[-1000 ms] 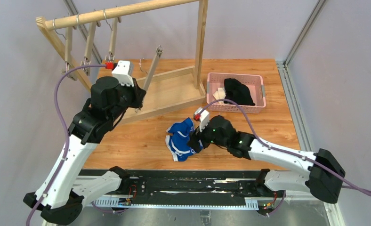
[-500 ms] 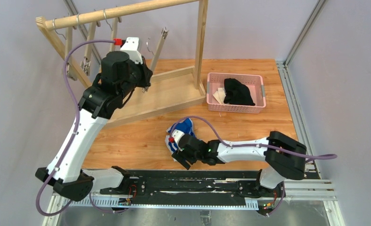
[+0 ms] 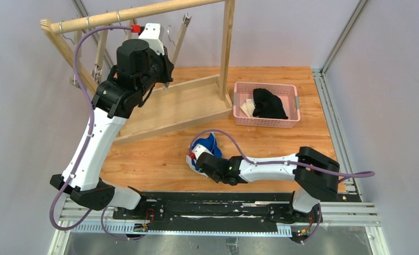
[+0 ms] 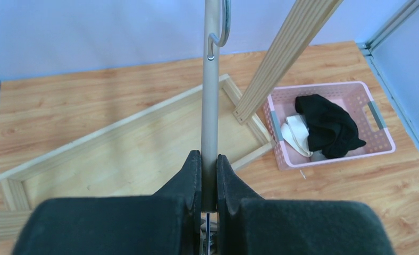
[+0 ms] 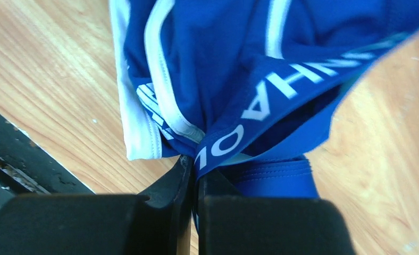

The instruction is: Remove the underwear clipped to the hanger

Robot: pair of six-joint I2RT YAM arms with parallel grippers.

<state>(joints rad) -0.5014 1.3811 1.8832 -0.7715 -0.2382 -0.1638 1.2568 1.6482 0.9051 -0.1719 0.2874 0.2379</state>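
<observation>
Jaws of the right gripper (image 5: 193,164) are clenched on the lettered white-and-blue waistband of the blue underwear (image 5: 239,64). The rest of the garment bunches just ahead of the fingertips, its white trim hanging to their left. Bare table (image 5: 48,79) shows on either side of the cloth, and the black edge of the arm mounting lies behind and to the left of the fingers. From above, this gripper sits low over the near part of the table, with the crumpled garment touching it on the far side.

The left gripper (image 4: 208,180) is raised high, squeezed tight on the silvery bar of the hanger (image 4: 210,106). The bar runs straight away from the fingertips past a curled wire hook at its middle. No cloth shows on the stretch of bar in view. A slanted post of the wooden rack (image 4: 287,53) stands ahead and to the right of the fingers, and the rack's shallow base frame lies below them.

Further ahead and right of that gripper, well apart from it, sits the pink basket (image 4: 380,122). In it lies the black underwear (image 4: 329,125), heaped loosely. A fold of whitish cloth (image 4: 298,135) is pressed against its left side (too little of it shows to say more). In the overhead view, other hangers (image 3: 101,48) dangle from the rack's top rail, to the left of the raised gripper.
</observation>
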